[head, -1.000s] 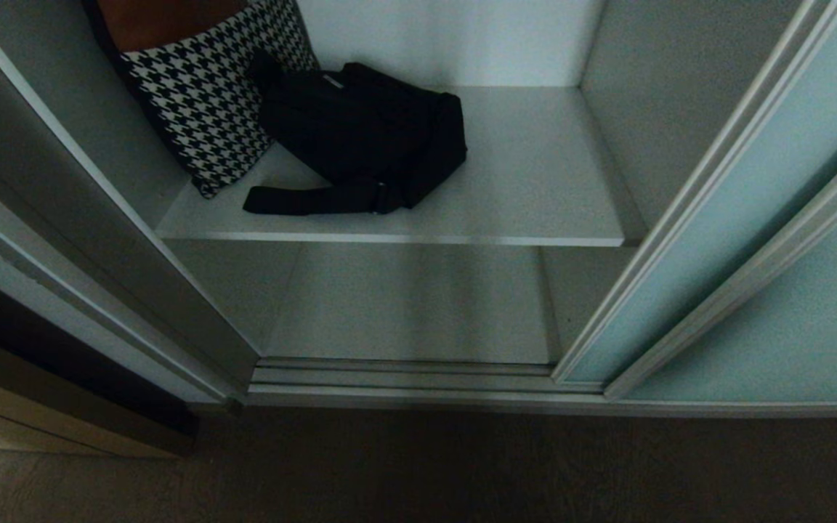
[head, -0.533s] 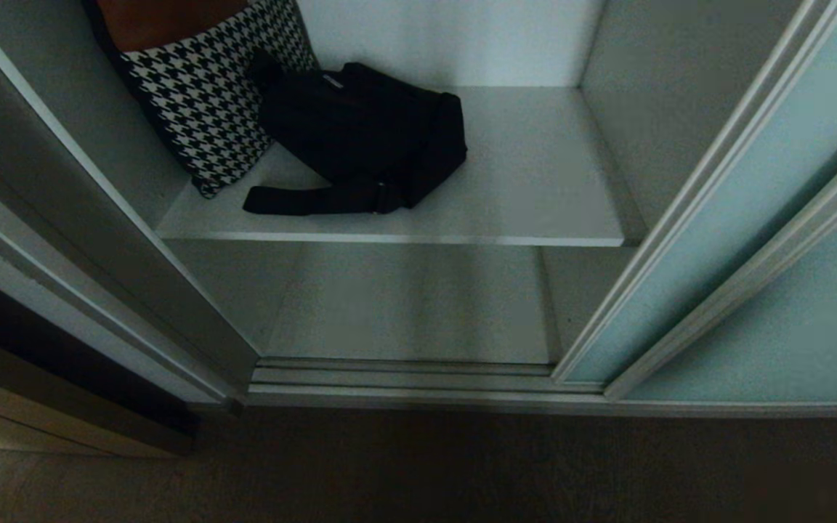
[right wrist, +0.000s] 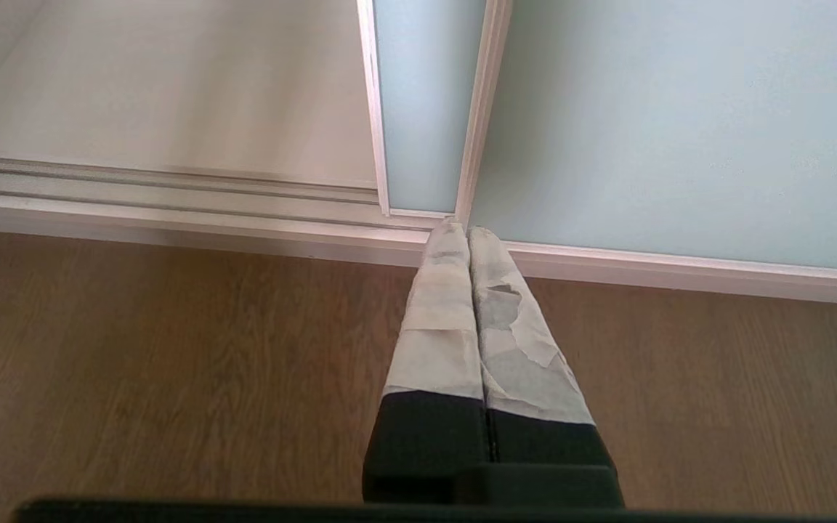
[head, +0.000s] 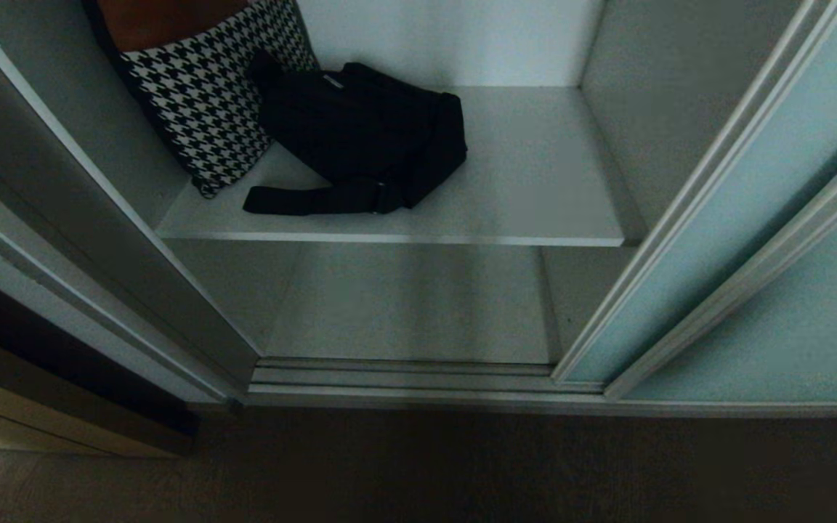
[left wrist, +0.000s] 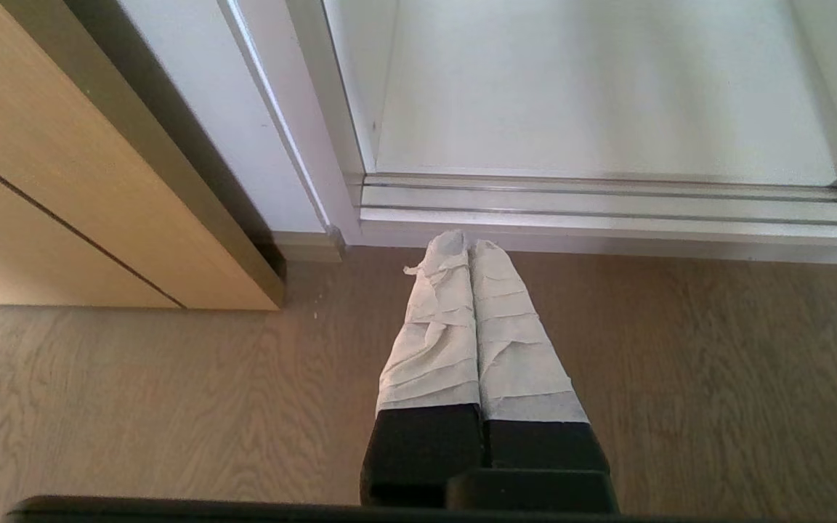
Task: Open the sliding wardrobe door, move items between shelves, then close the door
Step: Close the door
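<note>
The sliding wardrobe door (head: 745, 218) is pushed aside to the right, leaving the wardrobe's left part open from the floor track (head: 404, 378) upward. On the upper shelf (head: 535, 189), the black bag (head: 368, 138) and a houndstooth cushion (head: 208, 94) fill the left rear corner; the shelf's right half and front edge lie free. The lower shelf (head: 411, 305) is bare across its width.

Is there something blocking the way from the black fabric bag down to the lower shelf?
Nothing visible does. The soft black fabric shoulder bag lies on the upper white-grey shelf; the lower shelf is bare, and the frosted blue-green sliding door stands aside.
</note>
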{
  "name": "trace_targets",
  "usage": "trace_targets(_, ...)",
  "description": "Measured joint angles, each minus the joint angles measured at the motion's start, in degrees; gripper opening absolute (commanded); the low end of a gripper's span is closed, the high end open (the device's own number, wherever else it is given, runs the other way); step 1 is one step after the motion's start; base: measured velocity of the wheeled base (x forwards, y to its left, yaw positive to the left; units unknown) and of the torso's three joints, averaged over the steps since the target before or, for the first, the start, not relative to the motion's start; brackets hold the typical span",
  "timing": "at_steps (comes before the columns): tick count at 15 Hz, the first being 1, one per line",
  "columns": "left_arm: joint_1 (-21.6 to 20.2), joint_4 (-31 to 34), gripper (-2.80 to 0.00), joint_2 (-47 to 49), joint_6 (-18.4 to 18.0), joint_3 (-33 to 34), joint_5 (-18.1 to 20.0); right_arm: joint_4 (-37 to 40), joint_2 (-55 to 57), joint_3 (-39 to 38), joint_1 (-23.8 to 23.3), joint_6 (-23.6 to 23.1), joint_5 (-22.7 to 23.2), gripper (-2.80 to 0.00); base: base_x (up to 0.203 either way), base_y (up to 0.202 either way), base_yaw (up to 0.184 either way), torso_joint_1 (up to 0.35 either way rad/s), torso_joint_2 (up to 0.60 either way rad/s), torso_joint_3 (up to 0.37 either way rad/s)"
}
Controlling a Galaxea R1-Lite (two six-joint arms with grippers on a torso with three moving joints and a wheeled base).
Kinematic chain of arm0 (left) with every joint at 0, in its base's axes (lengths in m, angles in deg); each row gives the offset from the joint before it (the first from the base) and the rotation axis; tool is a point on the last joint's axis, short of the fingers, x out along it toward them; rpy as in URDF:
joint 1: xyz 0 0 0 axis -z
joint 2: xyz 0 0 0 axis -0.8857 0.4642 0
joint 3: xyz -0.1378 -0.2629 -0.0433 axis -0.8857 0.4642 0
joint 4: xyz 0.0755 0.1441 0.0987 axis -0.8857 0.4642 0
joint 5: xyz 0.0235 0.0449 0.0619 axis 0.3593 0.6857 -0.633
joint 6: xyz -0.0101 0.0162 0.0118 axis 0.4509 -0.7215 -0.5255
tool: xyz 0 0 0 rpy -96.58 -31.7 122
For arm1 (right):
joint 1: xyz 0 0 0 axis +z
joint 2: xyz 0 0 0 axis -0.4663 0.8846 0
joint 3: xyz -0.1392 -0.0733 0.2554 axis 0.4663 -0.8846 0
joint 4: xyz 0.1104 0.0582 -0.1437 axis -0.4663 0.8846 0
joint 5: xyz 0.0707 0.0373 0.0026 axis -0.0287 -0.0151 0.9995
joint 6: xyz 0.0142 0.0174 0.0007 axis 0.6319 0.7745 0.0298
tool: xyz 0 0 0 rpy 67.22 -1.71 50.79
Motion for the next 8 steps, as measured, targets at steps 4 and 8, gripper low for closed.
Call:
trace_targets(4, 0.0, 0.0, -2.80, 0.0, -0.1, 0.0, 0.0, 0.0, 0.0, 0.0, 0.0, -0.2, -0.1, -2.80, 0.000, 0.000, 0.000, 0.000, 0.00, 0.000)
trace_targets(8, 0.0, 0.1, -2.80, 0.0, -0.4, 0.0, 0.1, -0.1, 0.0, 0.0, 0.0, -0.4, -0.3, -2.80, 0.000, 0.000, 0.000, 0.000, 0.00, 0.000)
